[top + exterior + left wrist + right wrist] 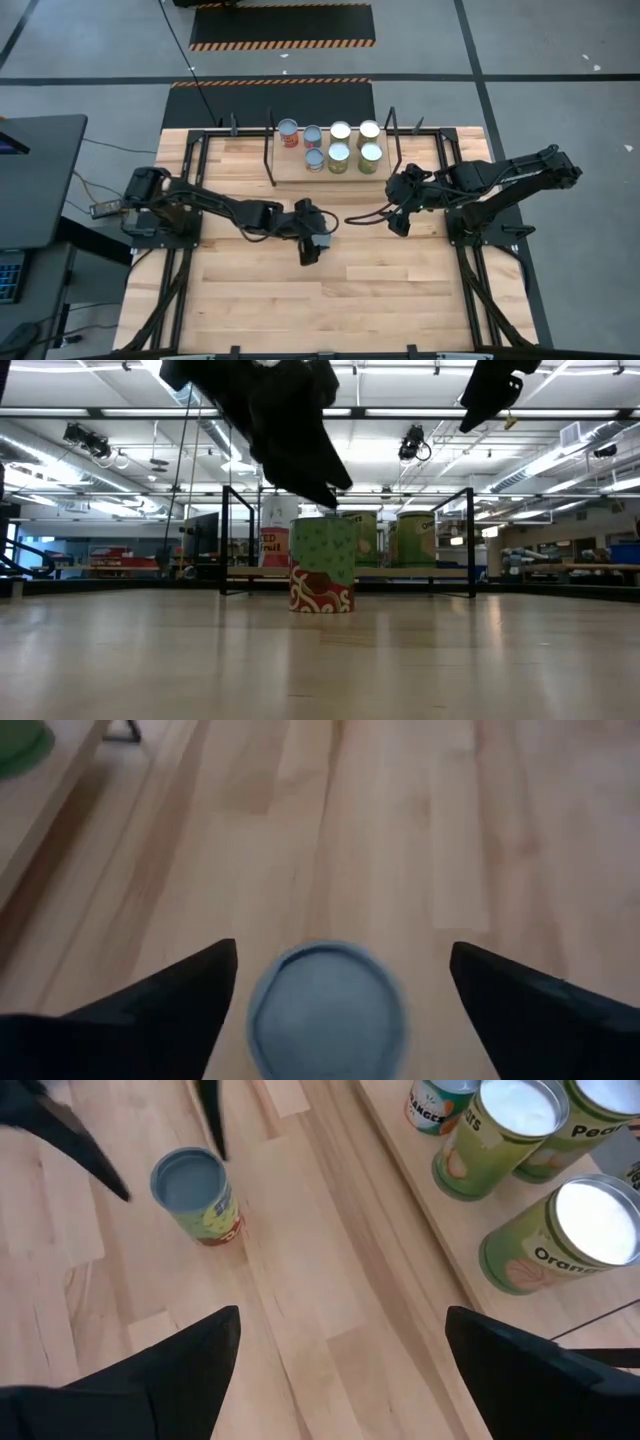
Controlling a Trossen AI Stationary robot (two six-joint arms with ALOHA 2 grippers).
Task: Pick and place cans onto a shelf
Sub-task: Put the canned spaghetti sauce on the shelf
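Observation:
A can (322,565) with a green and red label stands upright on its base on the wooden table, in front of the shelf. It shows from above in the left wrist view (328,1010) and in the right wrist view (196,1192). My left gripper (342,948) is open just above it, one finger on either side of its top, touching nothing; in the high view my left gripper (312,248) hides part of the can. My right gripper (398,222) is open and empty to the right, near the shelf's right end. Several cans (340,145) stand on the shelf (295,172).
The shelf's black wire frames (225,540) rise at both ends, at the table's far middle. The cans on it stand in two rows, among them green-labelled ones (560,1235). Bare tabletop (330,300) lies toward the near edge.

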